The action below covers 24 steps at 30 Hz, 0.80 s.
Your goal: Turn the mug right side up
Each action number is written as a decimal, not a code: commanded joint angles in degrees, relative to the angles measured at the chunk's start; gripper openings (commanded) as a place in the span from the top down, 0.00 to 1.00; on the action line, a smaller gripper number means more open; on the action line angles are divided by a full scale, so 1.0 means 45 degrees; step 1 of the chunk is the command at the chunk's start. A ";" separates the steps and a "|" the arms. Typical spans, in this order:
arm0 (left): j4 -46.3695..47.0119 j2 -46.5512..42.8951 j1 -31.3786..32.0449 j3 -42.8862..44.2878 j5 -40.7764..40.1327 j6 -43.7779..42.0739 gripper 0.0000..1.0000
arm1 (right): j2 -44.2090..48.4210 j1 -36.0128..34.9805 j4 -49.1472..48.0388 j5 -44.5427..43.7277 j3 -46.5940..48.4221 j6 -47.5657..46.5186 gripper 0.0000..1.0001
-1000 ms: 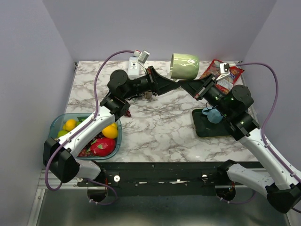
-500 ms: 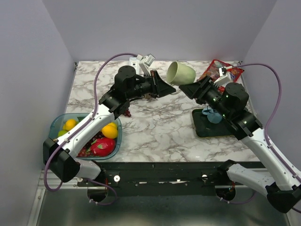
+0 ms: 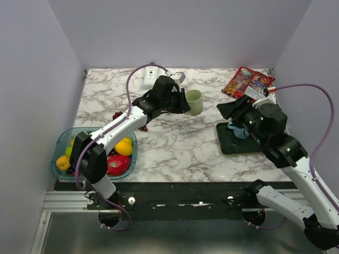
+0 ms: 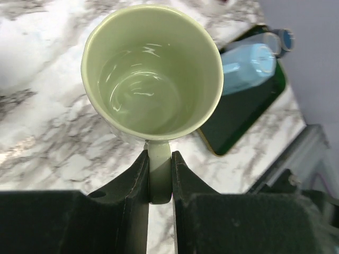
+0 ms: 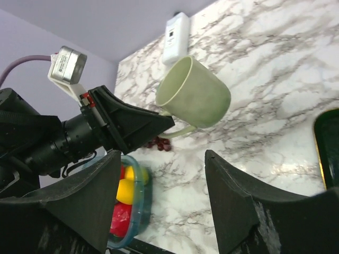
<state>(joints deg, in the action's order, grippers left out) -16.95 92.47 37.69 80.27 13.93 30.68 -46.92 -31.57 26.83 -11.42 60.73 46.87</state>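
The pale green mug (image 3: 195,102) hangs over the middle back of the marble table, held by its handle. My left gripper (image 3: 183,103) is shut on that handle (image 4: 159,172), which sits squeezed between the two black fingers. In the left wrist view the mug's (image 4: 153,79) empty mouth faces the camera. The right wrist view shows the mug (image 5: 198,98) tilted, mouth toward the upper left, with the left gripper (image 5: 153,124) at its handle. My right gripper (image 3: 228,110) stands open to the right of the mug, apart from it, nothing between its fingers (image 5: 161,156).
A blue bowl (image 3: 60,142) of fruit sits at the near left, with dark grapes (image 3: 117,115) loose behind it. A dark green tray (image 3: 233,147) with a blue object (image 3: 239,130) lies under the right arm. A red snack bag (image 3: 247,82) and a white device (image 3: 150,74) lie at the back.
The right gripper opened, let go of the mug and drew back to the right. The left arm turned the mug and carried it down and nearer by its handle.
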 commanded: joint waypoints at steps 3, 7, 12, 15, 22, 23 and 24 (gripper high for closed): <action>0.1479 0.1051 0.0295 0.0835 -0.3540 -0.1580 1.00 | 0.0367 -0.0113 0.1381 -0.1426 -0.0409 -0.0084 0.28; 0.2087 0.1948 0.0354 0.1106 -0.4696 -0.1719 1.00 | 0.0660 -0.0093 0.1791 -0.1758 -0.0585 -0.0026 0.28; 0.2536 0.3336 0.0354 0.2083 -0.5341 -0.1875 1.00 | 0.1187 -0.0093 0.2201 -0.2110 -0.0683 0.0033 0.27; 0.2770 0.4177 0.0355 0.2532 -0.5537 -0.1837 1.00 | 0.1479 -0.0093 0.2513 -0.2325 -0.0761 0.0014 0.27; 0.5288 0.5231 0.0257 0.1265 -0.5674 -0.1973 1.00 | 0.1773 -0.0093 0.3645 -0.2774 -0.0742 0.0228 0.24; 0.5696 0.5330 0.0257 0.1032 -0.5752 -0.2051 1.00 | 0.1812 -0.0093 0.3725 -0.2813 -0.0742 0.0306 0.24; 0.5874 0.5389 0.0257 0.0933 -0.5888 -0.2167 1.00 | 0.1870 -0.0074 0.3803 -0.2775 -0.0761 0.0345 0.24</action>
<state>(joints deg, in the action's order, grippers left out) -3.42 115.92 38.96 86.50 -8.69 22.72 -39.53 -31.57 39.62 -21.04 58.00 47.29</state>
